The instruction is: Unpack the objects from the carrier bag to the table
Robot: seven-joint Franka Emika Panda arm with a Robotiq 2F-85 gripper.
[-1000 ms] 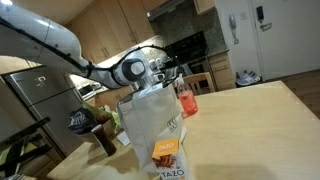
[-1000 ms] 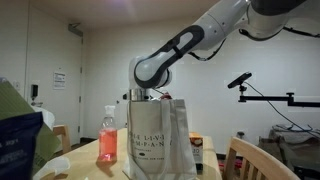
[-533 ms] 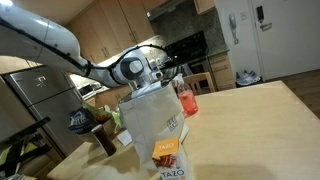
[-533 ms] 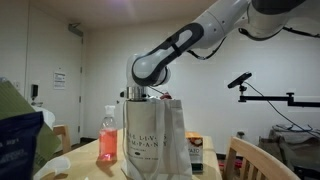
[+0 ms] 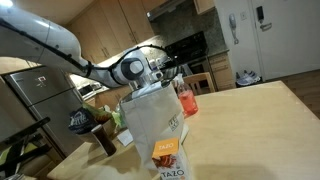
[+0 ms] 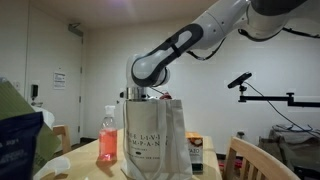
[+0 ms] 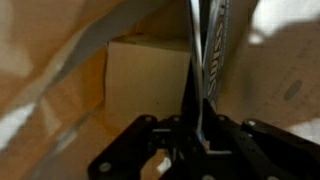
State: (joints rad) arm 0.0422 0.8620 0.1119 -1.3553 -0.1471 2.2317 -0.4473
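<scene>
Little has shifted in either exterior view since the earlier frames: the arm (image 5: 50, 40) still bends down from the upper left into the open mouth of the bag (image 5: 150, 118). The bag stands upright on the light-wood surface (image 5: 255, 115) at lower centre. It is whitish and crinkly, with small dark print on its face (image 6: 152, 140). A red-pink bottle (image 6: 108, 138) stands just beside it, and an orange carton (image 5: 166, 152) lies in front of it. In the wrist view, inside the bag, the gripper (image 7: 200, 135) at bottom centre looks pressed together on the thin edge of a flat blue-and-white package (image 7: 205, 50) that rises to the top of the frame. A tan cardboard box (image 7: 145, 80) lies at centre left behind it.
</scene>
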